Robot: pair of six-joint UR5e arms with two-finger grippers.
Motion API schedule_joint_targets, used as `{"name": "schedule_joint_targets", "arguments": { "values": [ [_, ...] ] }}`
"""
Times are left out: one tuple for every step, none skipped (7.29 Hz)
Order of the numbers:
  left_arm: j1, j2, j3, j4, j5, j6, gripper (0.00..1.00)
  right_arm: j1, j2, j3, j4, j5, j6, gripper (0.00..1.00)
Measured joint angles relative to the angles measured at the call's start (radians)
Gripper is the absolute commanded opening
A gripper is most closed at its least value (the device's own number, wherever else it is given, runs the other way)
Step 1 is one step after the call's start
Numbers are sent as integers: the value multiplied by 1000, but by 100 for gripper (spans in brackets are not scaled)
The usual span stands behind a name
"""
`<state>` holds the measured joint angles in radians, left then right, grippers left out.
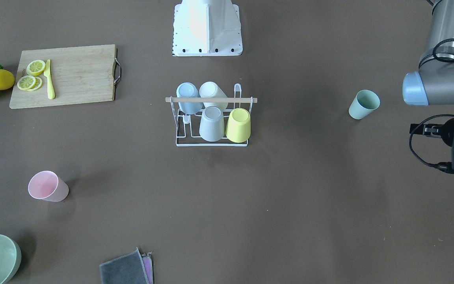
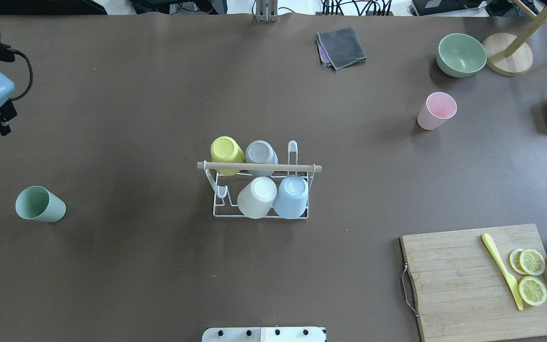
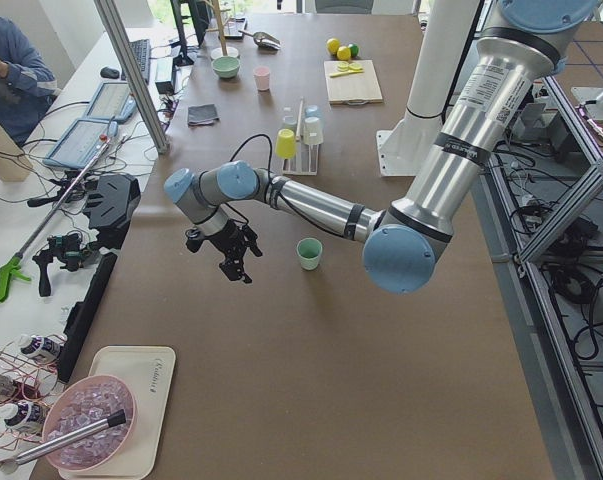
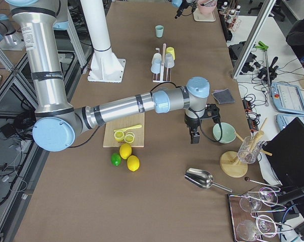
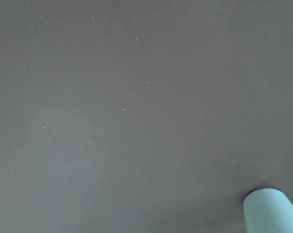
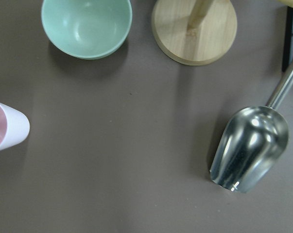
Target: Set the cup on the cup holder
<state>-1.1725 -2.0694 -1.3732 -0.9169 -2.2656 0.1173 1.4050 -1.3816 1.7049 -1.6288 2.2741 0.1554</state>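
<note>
Cup holder mid-worktop, four cups upturned on its prongs: yellow cup and grey cup in the far row, white cup and blue cup in the near row. One prong at each row's end stands bare. Two loose cups stand mouth-up on the worktop, both well apart from the holder: green cup on the robot's left, pink cup on its far right. Bowl beyond the pink cup, nothing in it. Board carries lemon slices and a yellow knife. Right wrist view gives the scoop, lying hollow-side up near a round wooden base, with the pink cup cut by the frame's left edge. Left wrist view shows bare worktop and the green cup in its lower right corner. The side views show what the overhead misses: left gripper hangs pointing down, beside the green cup and apart from it; right gripper points down next to the bowl. Neither wrist view shows fingers; the left gripper is open, but I cannot tell how far either gripper is open.
</note>
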Motion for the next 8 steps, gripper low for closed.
{"name": "schedule_joint_targets", "arguments": {
  "values": [
    [24, -27, 17, 41, -2, 4, 97, -35, 62, -43, 2, -2, 29, 100],
    [46, -51, 20, 93, -5, 17, 97, -54, 134, -107, 3, -2, 40, 100],
    [68, -72, 19, 148, -9, 43, 97, -68, 203, -174, 5, -2, 44, 100],
    [91, -84, 18, 180, -10, 63, 97, -78, 268, -243, 6, -1, 45, 100],
    [126, -89, 19, 194, -12, 71, 97, -84, 331, -325, 22, 1, 44, 100],
    [165, -91, 22, 198, -12, 73, 97, -87, 401, -428, 54, 9, 44, 100],
    [196, -92, 28, 202, -10, 73, 97, -92, 475, -537, 79, 25, 42, 100],
    [220, -94, 36, 215, -5, 74, 97, -102, 538, -623, 91, 37, 39, 100]
  ]
}}
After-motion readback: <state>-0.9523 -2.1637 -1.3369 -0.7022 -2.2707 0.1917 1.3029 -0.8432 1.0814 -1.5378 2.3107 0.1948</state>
